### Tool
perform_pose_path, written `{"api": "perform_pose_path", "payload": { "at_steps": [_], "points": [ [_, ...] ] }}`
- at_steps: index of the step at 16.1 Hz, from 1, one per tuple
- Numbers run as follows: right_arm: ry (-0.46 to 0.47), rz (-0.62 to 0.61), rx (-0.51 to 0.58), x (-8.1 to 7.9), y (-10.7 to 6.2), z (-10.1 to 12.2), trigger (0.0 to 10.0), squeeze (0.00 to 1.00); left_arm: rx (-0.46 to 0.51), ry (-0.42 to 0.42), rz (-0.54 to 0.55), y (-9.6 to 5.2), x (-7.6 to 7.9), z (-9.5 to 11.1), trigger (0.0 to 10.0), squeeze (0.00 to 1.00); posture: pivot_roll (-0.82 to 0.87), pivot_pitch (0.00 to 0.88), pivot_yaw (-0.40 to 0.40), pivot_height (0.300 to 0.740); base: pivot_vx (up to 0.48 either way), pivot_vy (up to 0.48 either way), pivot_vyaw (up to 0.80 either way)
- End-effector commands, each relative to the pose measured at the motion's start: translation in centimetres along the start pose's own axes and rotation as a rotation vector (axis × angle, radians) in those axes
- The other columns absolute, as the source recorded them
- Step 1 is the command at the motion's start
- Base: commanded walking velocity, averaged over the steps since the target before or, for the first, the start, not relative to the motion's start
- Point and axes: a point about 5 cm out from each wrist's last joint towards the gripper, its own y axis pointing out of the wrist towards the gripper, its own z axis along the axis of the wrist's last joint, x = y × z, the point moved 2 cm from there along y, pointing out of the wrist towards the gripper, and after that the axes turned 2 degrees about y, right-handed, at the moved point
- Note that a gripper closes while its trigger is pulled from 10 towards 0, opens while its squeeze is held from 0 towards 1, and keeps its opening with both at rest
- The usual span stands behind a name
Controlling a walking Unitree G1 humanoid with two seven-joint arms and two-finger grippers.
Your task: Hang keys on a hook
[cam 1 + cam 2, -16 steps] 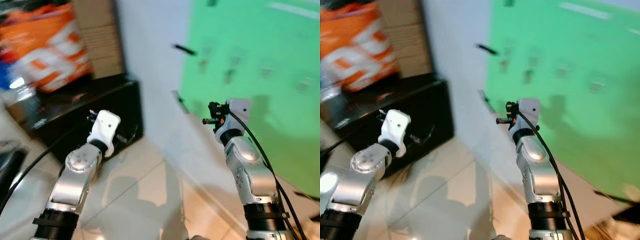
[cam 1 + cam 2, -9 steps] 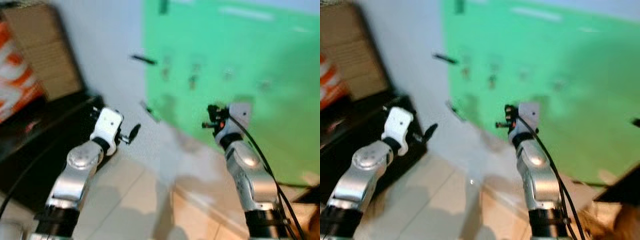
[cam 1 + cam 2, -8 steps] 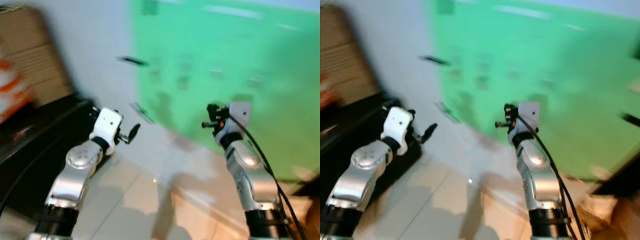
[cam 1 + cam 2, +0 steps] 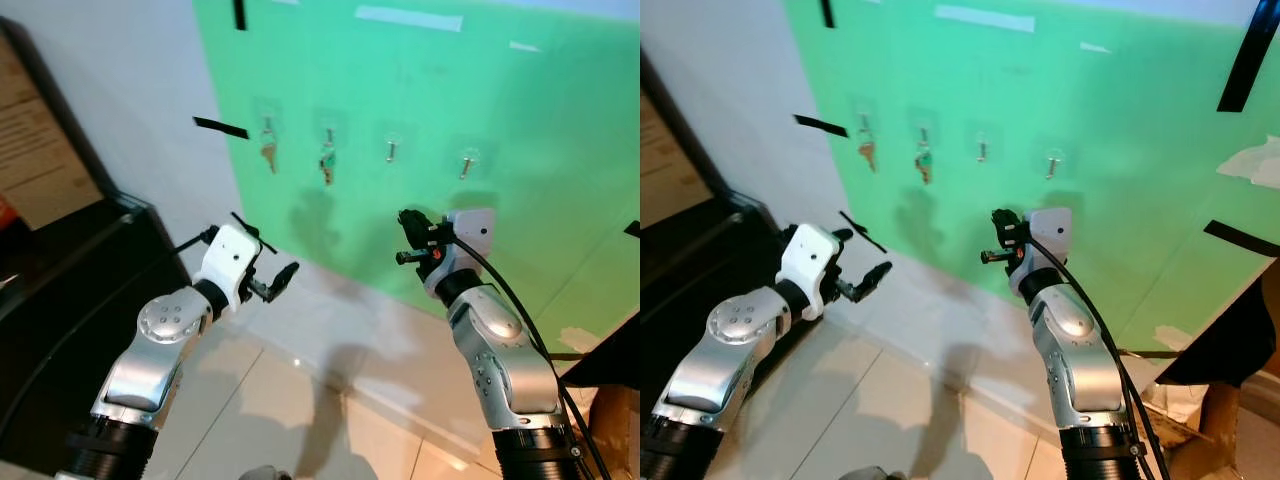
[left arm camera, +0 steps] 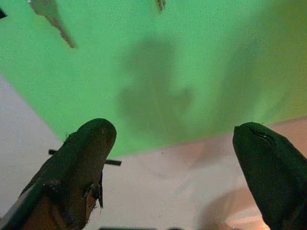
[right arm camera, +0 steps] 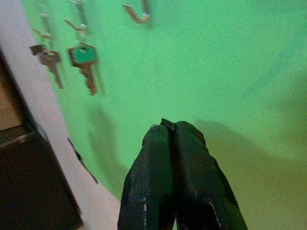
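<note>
Left eye view: four small wall hooks on a bright green wall panel (image 4: 540, 120).
Keys: brass key (image 4: 268, 152) and green-headed key (image 4: 326, 163) hang on the two leftward hooks.
Free hooks: bare metal hook (image 4: 391, 150), second bare hook (image 4: 466, 162).
Right gripper (image 4: 404, 228): fingers pressed together; nothing seen between them.
Left gripper (image 4: 282, 278): fingers spread, empty.
Risk: closing in may bump the hanging keys off.

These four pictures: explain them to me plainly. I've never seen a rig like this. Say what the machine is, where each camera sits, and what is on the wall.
This is a humanoid robot facing a green wall. The two wide pictures come from its head; the two close ones look along each arm's black fingers. The left gripper is open, fingers spread, with nothing between them. The right gripper is shut, with no key seen in it. Four hooks sit in a row on the wall. The first carries a brown key, the second a green key. The third hook and fourth hook are bare. A dark cabinet stands to the left.
</note>
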Motion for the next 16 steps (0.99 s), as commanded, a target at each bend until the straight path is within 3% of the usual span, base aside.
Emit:
{"api": "perform_pose_path", "payload": {
  "at_steps": [1,6,8,11,16],
  "points": [
    [-0.005,0.023,0.056,-0.3,0.2,1.5,10.0,0.0,0.01,0.009,-0.003,-0.2,-0.3,0.5,10.0,0.0,-0.03,0.0,0.06,0.74,0.0,0.0,0.0],
    [-0.02,0.097,0.085,-1.3,1.7,3.2,10.0,0.0,0.021,0.001,-0.086,-0.4,0.3,0.8,10.0,0.0,-0.03,0.0,0.063,0.74,0.0,0.0,0.0],
    [0.029,0.11,0.105,-1.6,2.3,4.0,10.0,0.0,0.049,0.003,-0.132,-0.5,0.6,1.3,10.0,0.0,-0.03,0.0,0.062,0.74,0.0,0.0,0.0],
    [0.061,0.143,0.125,-2.2,2.6,4.7,10.0,0.0,0.083,-0.021,-0.2,-0.6,1.2,1.9,10.0,0.0,-0.03,0.0,0.056,0.74,0.0,0.0,0.0],
    [0.073,0.185,0.139,-3.0,2.7,5.1,10.0,0.0,0.078,-0.029,-0.216,-0.8,1.3,1.8,10.0,0.0,-0.03,0.0,0.059,0.74,0.0,0.0,0.0]
  ]
}}
